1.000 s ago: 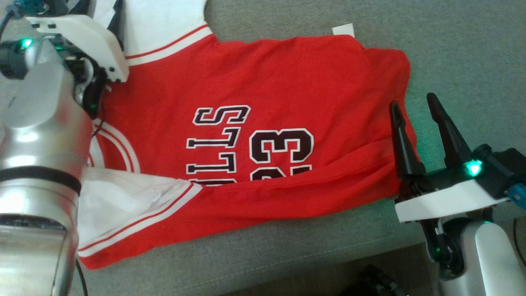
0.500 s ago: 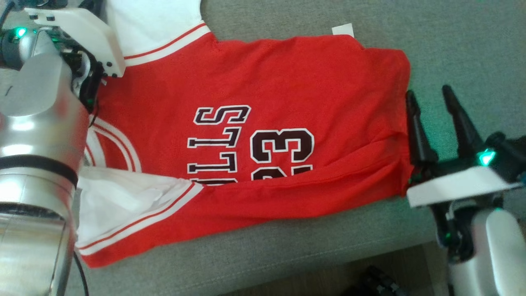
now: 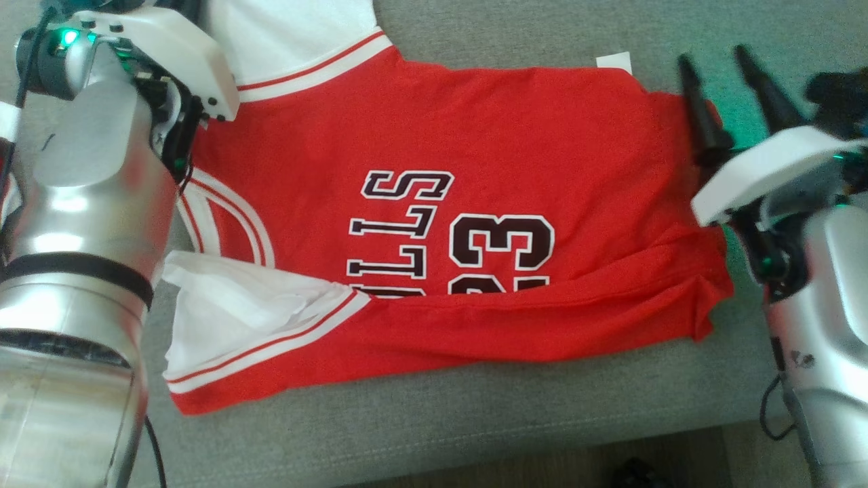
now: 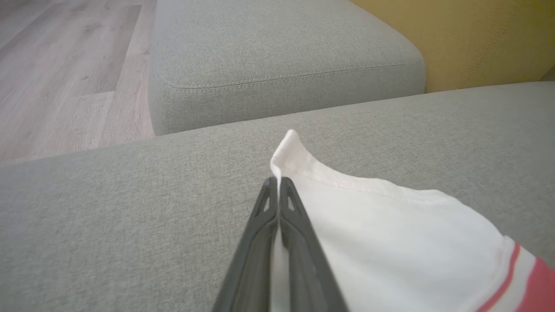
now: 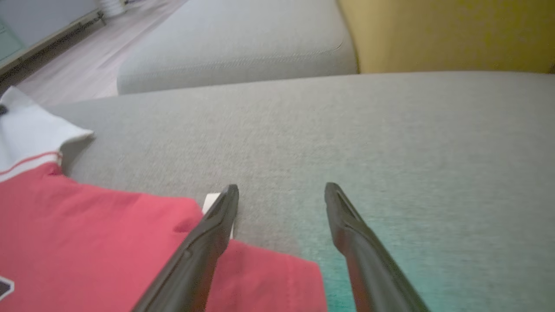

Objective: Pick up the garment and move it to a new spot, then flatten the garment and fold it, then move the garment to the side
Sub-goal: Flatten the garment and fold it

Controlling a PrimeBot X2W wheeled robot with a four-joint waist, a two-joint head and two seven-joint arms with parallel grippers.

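Observation:
A red jersey, the garment (image 3: 475, 156), lies spread on the grey sofa seat (image 3: 475, 420), with white sleeves, black lettering and its near edge folded over. My left gripper (image 4: 277, 180) is shut on the edge of the far white sleeve (image 4: 368, 225); in the head view its pale housing (image 3: 169, 54) sits at the top left. At the garment's far right corner my right gripper (image 3: 713, 57) stands open. Its left finger (image 5: 204, 242) is over the red hem (image 5: 86, 225) beside a small white tag (image 5: 210, 201), and its right finger is over bare cushion.
A second grey cushion (image 4: 282, 56) and a yellow backrest (image 4: 477, 39) lie beyond the seat. Wooden floor (image 4: 65, 65) shows to the left. The seat's front edge (image 3: 542, 444) runs below the garment.
The head camera has shifted. My right gripper has moved along the hem from the middle of the right edge to the far right corner, still open. The left gripper has shut on the sleeve.

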